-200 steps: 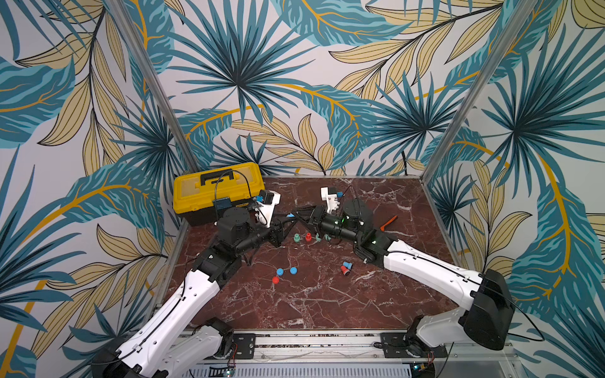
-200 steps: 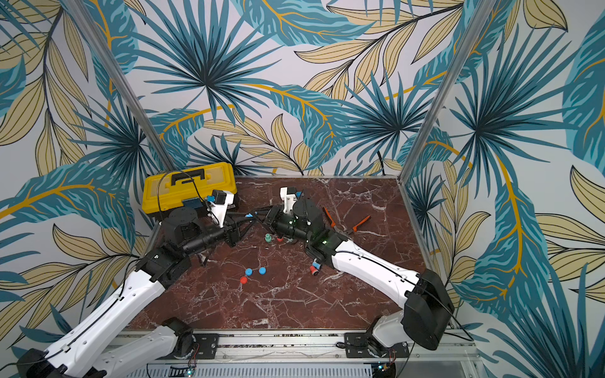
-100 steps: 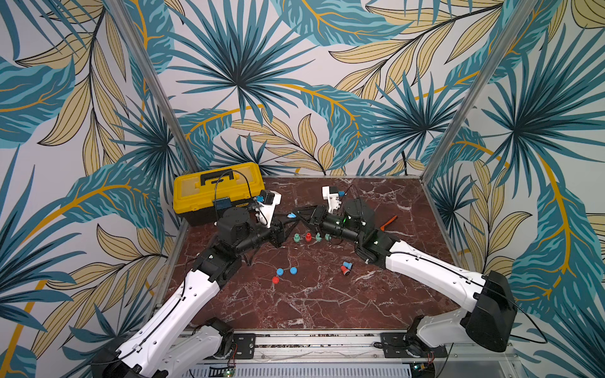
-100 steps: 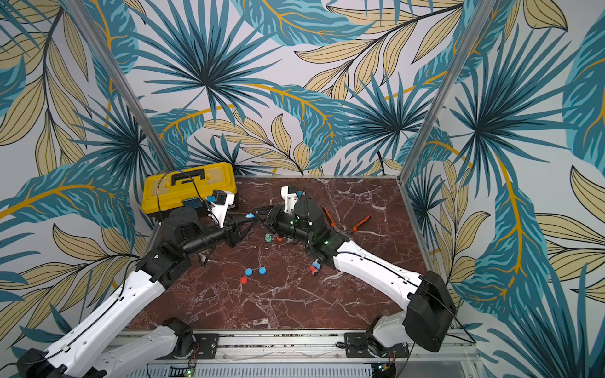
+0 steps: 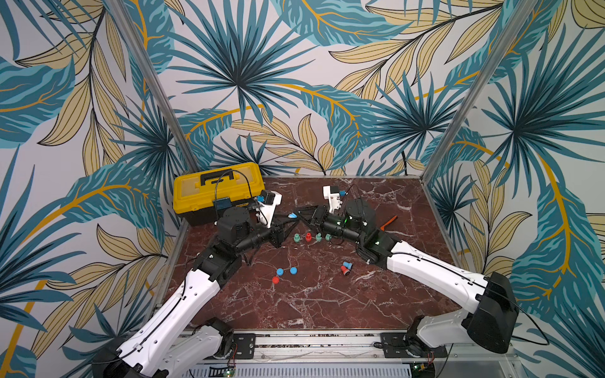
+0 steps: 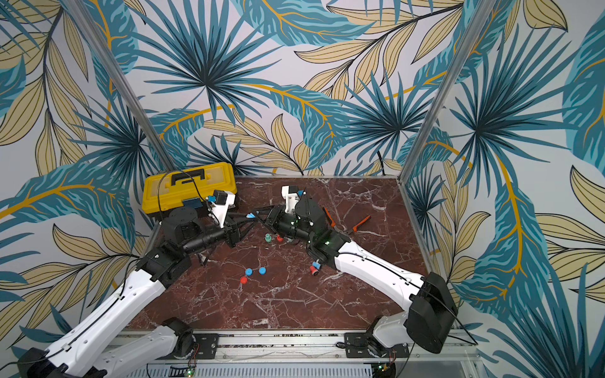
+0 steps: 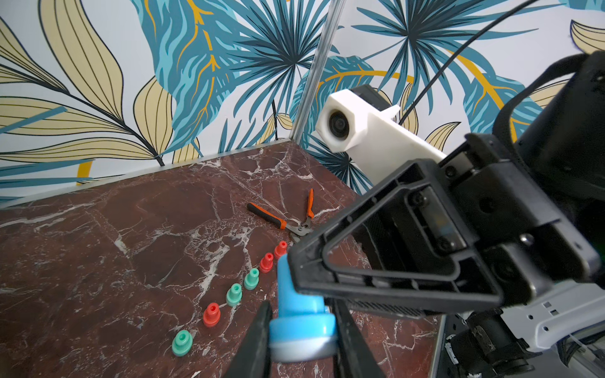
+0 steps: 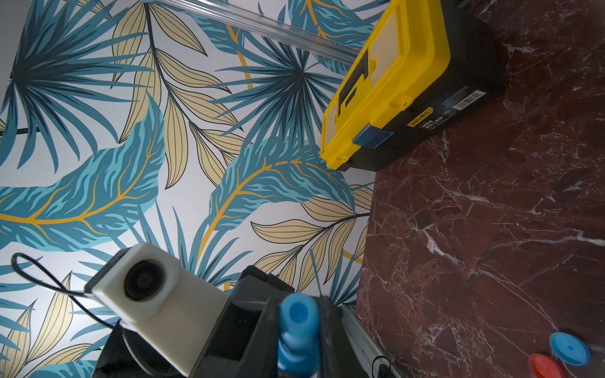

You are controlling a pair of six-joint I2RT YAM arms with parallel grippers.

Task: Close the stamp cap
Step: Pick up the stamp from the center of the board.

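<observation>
Left fingers (image 7: 257, 342) pinch the pale cap (image 7: 302, 348) and right fingers (image 8: 330, 329) clamp the blue stamp (image 7: 299, 302), both held above the row of green and red stamps (image 7: 234, 294); the cap looks nearly seated, leaving a final press.

Centre of frame: blue stamp (image 5: 292, 215) now plainly visible between the left hand (image 5: 288, 218) and right hand (image 5: 299, 213); one second earlier it showed there too.

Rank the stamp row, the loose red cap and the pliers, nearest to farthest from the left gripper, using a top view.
1. Stamp row, right beside the left gripper.
2. Red cap, toward the front edge.
3. Pliers, far right side.
</observation>
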